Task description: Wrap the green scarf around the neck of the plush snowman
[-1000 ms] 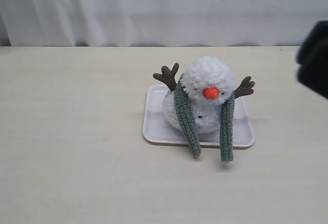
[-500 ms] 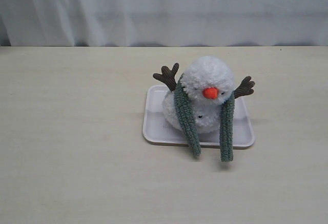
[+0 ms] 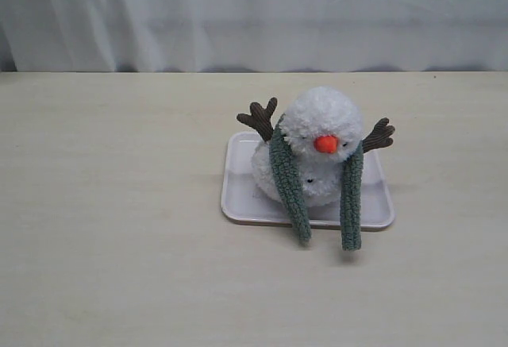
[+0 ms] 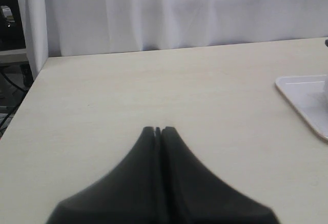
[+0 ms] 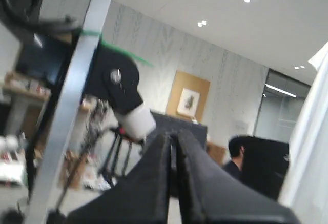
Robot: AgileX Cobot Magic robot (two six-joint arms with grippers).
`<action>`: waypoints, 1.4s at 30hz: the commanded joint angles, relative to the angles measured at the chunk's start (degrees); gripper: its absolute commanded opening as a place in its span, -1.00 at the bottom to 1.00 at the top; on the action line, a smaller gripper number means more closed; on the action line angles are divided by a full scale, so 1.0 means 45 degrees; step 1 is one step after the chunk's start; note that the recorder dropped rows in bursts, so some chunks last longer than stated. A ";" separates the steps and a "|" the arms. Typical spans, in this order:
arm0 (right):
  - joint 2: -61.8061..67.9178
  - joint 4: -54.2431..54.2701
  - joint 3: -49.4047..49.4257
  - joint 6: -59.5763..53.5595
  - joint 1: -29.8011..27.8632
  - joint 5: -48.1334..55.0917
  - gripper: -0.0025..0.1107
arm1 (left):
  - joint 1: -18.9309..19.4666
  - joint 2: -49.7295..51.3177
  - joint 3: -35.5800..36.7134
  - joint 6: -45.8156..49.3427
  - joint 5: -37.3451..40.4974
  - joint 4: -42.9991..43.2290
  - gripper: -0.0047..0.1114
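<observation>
Showing the plush snowman (image 3: 321,121) sitting on a white tray (image 3: 238,200) on the table (image 3: 119,244). The green scarf (image 3: 287,180) is draping behind the neck, with both ends hanging down the front, one either side of the orange nose, tips trailing past the tray's near rim.

Noting the dark arm, seen at the right edge a second ago, being gone from the exterior view.

Showing the left gripper (image 4: 158,129) with fingers pressing together on nothing, well apart from the tray. Showing the right gripper (image 5: 173,134) likewise closed and empty, pointing into the room.

Judging the draping as being finished, with ends hanging uncrossed.
</observation>
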 commanded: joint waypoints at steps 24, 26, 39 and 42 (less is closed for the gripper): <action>-0.2900 1.3882 0.0004 0.0024 -0.0594 -0.0255 -0.88 | -0.0082 -0.0034 0.0042 -0.0034 -0.0099 -0.0032 -0.92; -0.2900 1.4052 0.0020 0.0024 -0.1092 0.0027 -0.88 | -0.0082 -0.0034 0.0042 -0.0034 -0.0099 -0.0032 -0.92; -0.2900 1.9128 0.0020 0.0024 -0.5603 0.0185 -0.88 | -0.0082 -0.0034 0.0042 -0.0034 -0.0099 -0.0032 -0.92; -0.2900 1.8949 0.0020 -0.0032 -0.6231 0.0185 -0.88 | -0.0082 -0.0034 0.0042 -0.0034 -0.0099 -0.0032 -0.92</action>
